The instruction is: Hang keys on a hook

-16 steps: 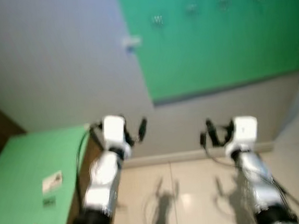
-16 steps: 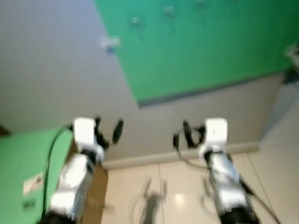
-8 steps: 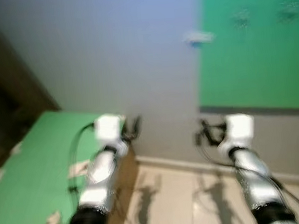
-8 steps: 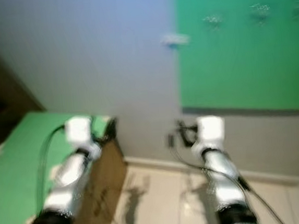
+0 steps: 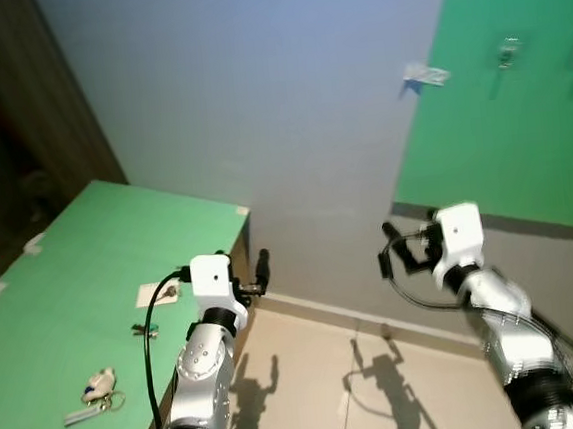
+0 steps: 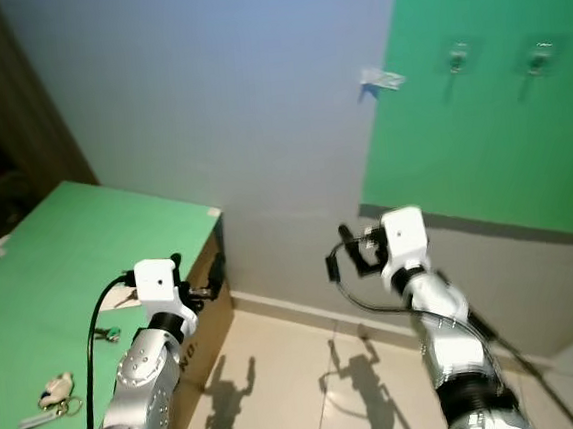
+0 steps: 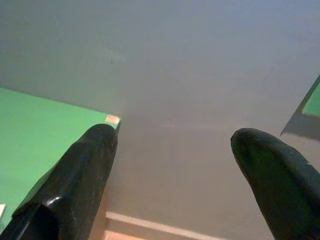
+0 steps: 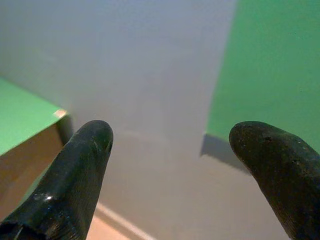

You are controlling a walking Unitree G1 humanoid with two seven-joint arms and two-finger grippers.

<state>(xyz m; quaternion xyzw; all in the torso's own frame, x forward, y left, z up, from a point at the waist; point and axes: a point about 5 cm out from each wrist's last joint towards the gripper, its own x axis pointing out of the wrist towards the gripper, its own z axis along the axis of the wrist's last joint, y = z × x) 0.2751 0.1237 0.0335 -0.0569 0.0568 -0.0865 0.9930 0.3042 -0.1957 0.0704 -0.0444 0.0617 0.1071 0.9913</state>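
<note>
A bunch of keys (image 5: 94, 394) with a pale fob lies on the green table (image 5: 89, 252), near its front left. Two metal hooks (image 5: 508, 52) are fixed high on the green wall board (image 5: 521, 144) at the right. My left gripper (image 5: 245, 274) is held up beside the table's right edge, open and empty, to the right of the keys. My right gripper (image 5: 389, 249) is raised over the floor in front of the wall, open and empty. In the wrist views the left gripper (image 7: 172, 150) and the right gripper (image 8: 170, 145) face the wall with their fingers wide apart.
A white card (image 5: 158, 293) and a small dark item (image 5: 144, 330) also lie on the table. A grey wall (image 5: 289, 124) stands ahead with a small white piece (image 5: 423, 74) stuck beside the board. Tiled floor (image 5: 311, 383) lies below the arms. Dark furniture (image 5: 18, 128) stands at the left.
The camera has swung left: the green board slid to the right and more of the table, with the keys, came into view. Both arms stay raised and open.
</note>
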